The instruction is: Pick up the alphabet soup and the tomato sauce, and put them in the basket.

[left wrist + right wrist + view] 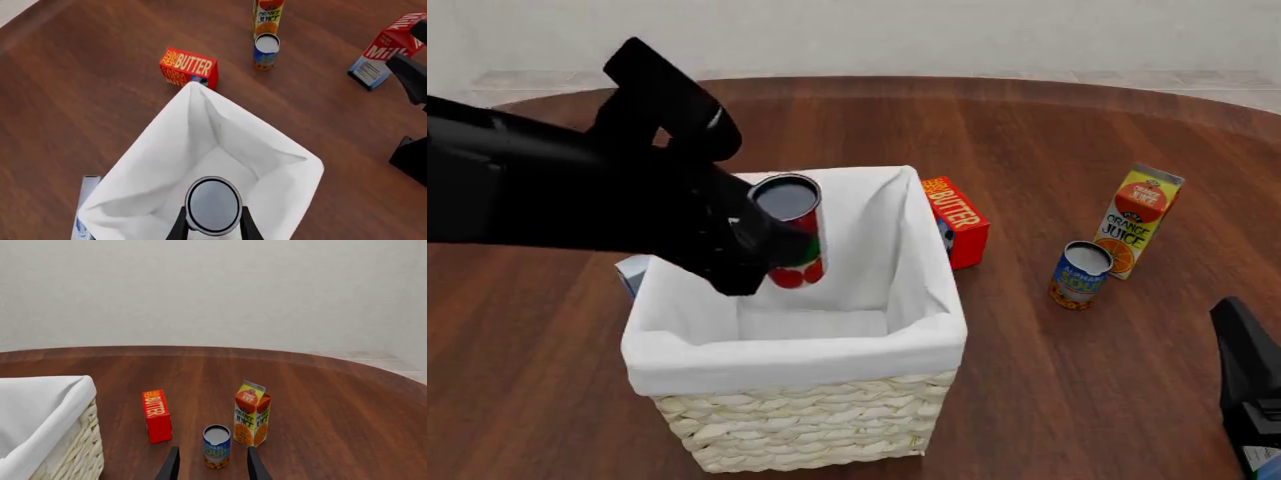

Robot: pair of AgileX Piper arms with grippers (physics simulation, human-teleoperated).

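Furthest left, the left hand [777, 245] pinches the tomato sauce [787, 230], a small red can with a green band and a dark metal top, its two fingers pressed against the can's sides. It holds the can upright above the basket's open mouth, not yet let go. Directly under that hand sits the basket [814, 425], large, square, cream wicker, with white cloth folded over its rim; no can shows on the bare part of the lining. Beyond the basket, to that hand's right, stands a red butter box [957, 220]. Further right, the alphabet soup [1080, 274], a small blue can with orange label graphics and a pale top, stands upright on the tabletop [1054, 140], just beside an orange juice carton [1138, 220]. The right hand [212, 465], fingers spread and holding nothing, has the soup just ahead of it. So neither can is in yet.
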